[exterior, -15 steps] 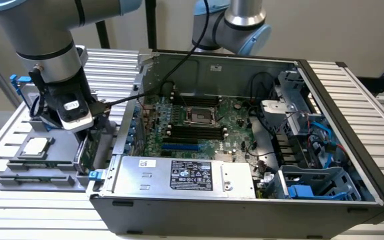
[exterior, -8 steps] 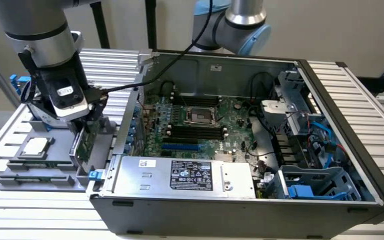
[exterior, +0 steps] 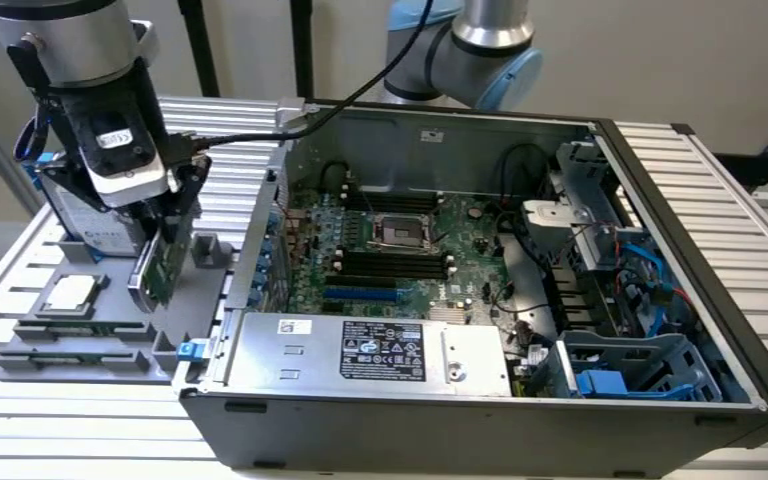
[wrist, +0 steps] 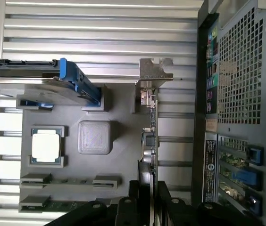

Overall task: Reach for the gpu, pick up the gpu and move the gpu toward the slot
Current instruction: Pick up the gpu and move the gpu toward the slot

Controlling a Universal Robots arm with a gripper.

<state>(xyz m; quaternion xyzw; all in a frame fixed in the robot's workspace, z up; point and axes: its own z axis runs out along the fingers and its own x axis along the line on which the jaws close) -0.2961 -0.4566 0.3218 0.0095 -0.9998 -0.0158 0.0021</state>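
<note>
The gpu hangs on edge from my gripper above the grey parts holder at the exterior view's left, just outside the computer case. In the wrist view the gpu shows edge-on as a thin dark strip ending in its silvery bracket. My gripper holds its upper edge. In the wrist view the gripper straddles the card, and the black fingers press against both of its faces. The blue slot lies on the motherboard inside the case.
The open computer case takes up the middle and right, its perforated rear wall close beside the gpu. On the holder sit a silver hard drive with blue clips, a CPU and memory sticks. A second arm stands behind the case.
</note>
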